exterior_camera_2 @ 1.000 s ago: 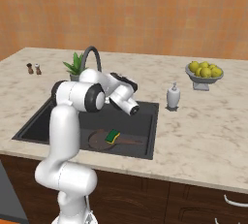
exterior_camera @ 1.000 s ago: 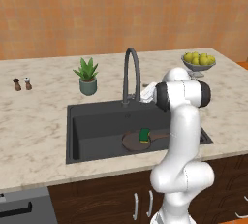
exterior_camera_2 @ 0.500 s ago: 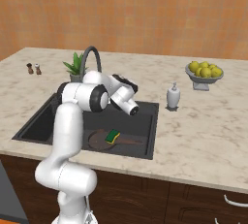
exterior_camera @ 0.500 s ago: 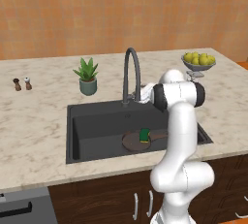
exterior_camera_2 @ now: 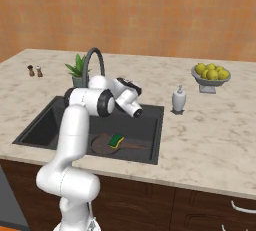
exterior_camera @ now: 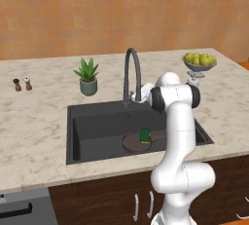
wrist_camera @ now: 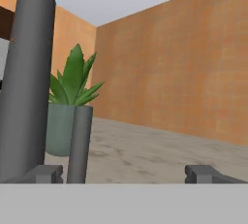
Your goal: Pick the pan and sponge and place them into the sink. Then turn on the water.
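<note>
Dark grey sink (exterior_camera: 78,121), set in a marbled counter (exterior_camera: 34,126); we record the pan (exterior_camera: 133,142) on its floor, handle pointing right, with the green-topped sponge (exterior_camera: 145,135) lying on the pan. In the right base view the same pair sits at the sink's front, pan (exterior_camera_2: 102,145) under sponge (exterior_camera_2: 117,139). Faucet (exterior_camera: 131,73) arches at the back rim; we see no stream from it. Gripper (wrist_camera: 126,173) spread fully wide, holding nothing, raised behind the basin close to the faucet's base; its left fingertip (wrist_camera: 46,173) sits just beside the thin upright lever (wrist_camera: 80,143). Potted plant (exterior_camera: 88,76), fruit bowl (exterior_camera: 199,61), soap dispenser (exterior_camera_2: 178,99), and two shakers (exterior_camera: 22,84) stand on the counter.
</note>
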